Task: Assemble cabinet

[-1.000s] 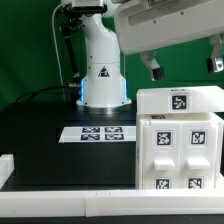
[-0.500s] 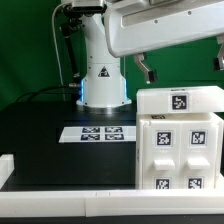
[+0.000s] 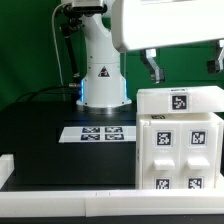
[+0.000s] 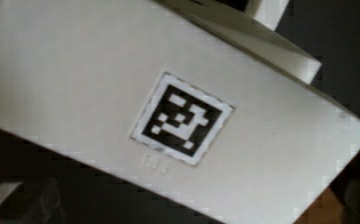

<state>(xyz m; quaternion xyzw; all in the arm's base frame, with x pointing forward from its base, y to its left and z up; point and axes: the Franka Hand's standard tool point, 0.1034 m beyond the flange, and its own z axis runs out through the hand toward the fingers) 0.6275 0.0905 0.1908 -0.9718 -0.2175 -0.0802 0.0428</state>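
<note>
Nearest, cabinet (image 3: pixel 178 140) sits on the black bench (image 3: pixel 50 140) at the exterior view's right, marker board (image 3: pixel 93 132) beyond. Gripper (image 3: pixel 186 68) hangs above, jaws wide open, empty. Risk: off-centre descent could clip the top edge and shove it.

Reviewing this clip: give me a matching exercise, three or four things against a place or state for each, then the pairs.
Things:
1. claw
2. cabinet
3. marker board
4. robot base

Places or states:
A. lies flat on the black table, at the exterior view's left of the white box
B. stands at the back of the table, behind the tag strip
C. open, hanging above the white box, holding nothing
D. white box at the exterior view's right, one tag on top, several on its front

Pairs: 1-C, 2-D, 3-A, 4-B
</note>
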